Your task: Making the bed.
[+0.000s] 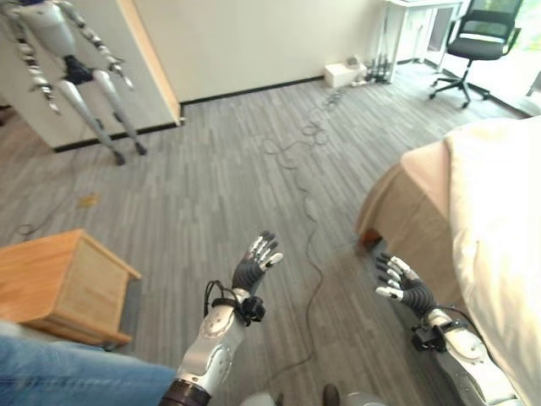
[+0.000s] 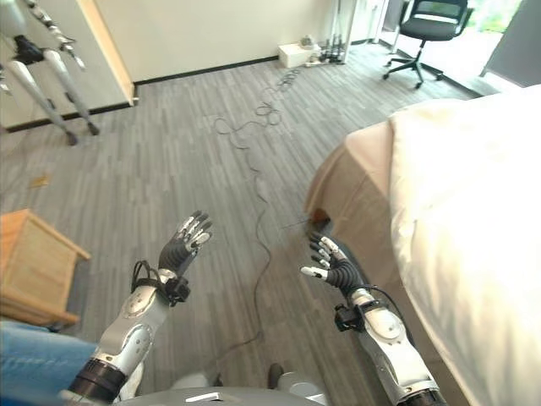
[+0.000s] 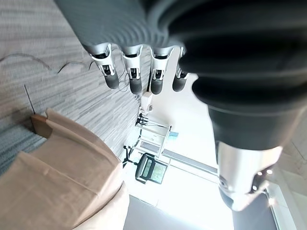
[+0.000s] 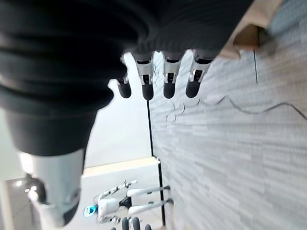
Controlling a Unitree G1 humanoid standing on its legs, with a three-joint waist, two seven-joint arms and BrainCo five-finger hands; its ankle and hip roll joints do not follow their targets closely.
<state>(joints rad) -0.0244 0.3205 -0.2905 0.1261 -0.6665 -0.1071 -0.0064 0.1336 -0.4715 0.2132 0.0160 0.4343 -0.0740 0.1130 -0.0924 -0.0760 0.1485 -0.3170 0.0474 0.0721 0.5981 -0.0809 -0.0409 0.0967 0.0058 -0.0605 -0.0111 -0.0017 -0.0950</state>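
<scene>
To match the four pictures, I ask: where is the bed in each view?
Left eye view: bed along the right edge.
Right eye view: right side.
Left wrist view: lower left.
Right wrist view: upper right corner.
Shared landmark: its brown leg at the corner.

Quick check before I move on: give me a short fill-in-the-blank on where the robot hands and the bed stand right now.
1. Both robot hands, left and right, hold ____.
2. The bed lies on the robot's ____ side.
3. The wooden cabinet stands on the robot's ____ side.
4. The robot hand nearer the bed is the ____ one.

Missing words: nothing; right; left; right
</scene>
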